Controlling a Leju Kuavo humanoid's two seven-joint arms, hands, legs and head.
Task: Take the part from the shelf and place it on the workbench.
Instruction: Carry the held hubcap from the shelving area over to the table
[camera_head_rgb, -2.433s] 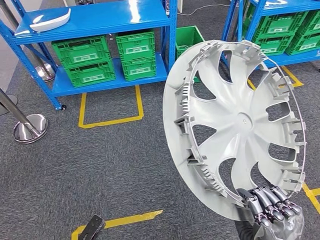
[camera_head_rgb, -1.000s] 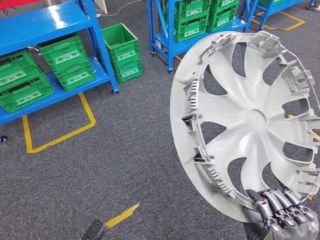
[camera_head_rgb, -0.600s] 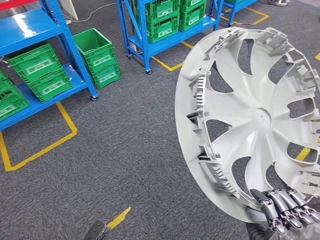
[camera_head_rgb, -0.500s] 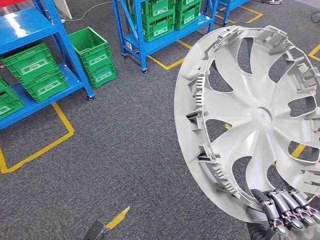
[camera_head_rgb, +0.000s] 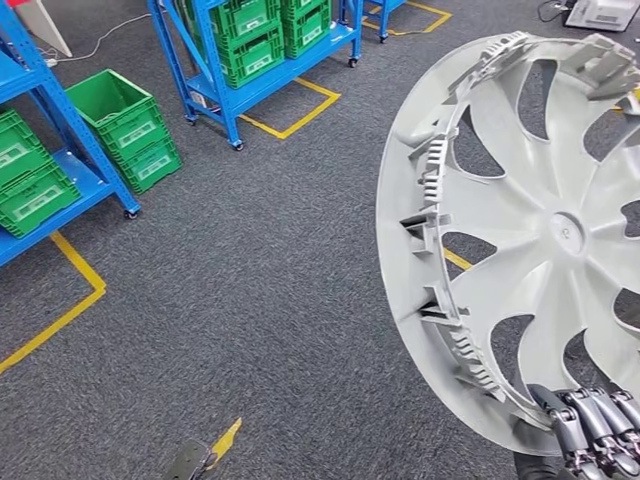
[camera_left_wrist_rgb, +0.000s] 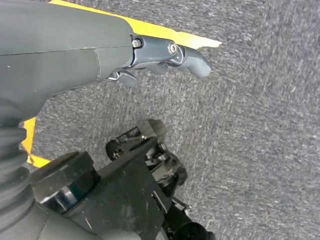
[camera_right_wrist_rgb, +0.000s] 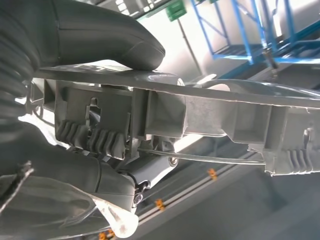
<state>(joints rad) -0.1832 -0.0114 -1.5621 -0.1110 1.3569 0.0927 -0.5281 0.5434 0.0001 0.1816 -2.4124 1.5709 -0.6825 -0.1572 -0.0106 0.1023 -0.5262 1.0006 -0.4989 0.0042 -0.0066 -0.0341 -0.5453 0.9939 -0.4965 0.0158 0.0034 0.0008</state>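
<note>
A: Fingers (camera_head_rgb: 596, 425) of my right hand (camera_head_rgb: 585, 435) curled over the lower rim of the round light-grey plastic wheel cover (camera_head_rgb: 528, 230), thumb (camera_right_wrist_rgb: 109, 42) pressed on the opposite face. Pinching it. Cover's held upright in the air, above the dark grey carpet (camera_head_rgb: 264, 300).

B: Left hand (camera_left_wrist_rgb: 113, 55)?

A: Hanging beside the cover, down near the carpet, holding nothing; its fingers are loosely extended.

B: Handling?

A: Looks light but wide and a bit flexy. Clips and the thin wire ring (camera_right_wrist_rgb: 211, 159) on the back look fragile. Best hold: solid rim between clips.

B: Workbench?

A: Blue metal shelves (camera_head_rgb: 226, 80) with green crates (camera_head_rgb: 124, 125) are well beyond the cover.
</note>
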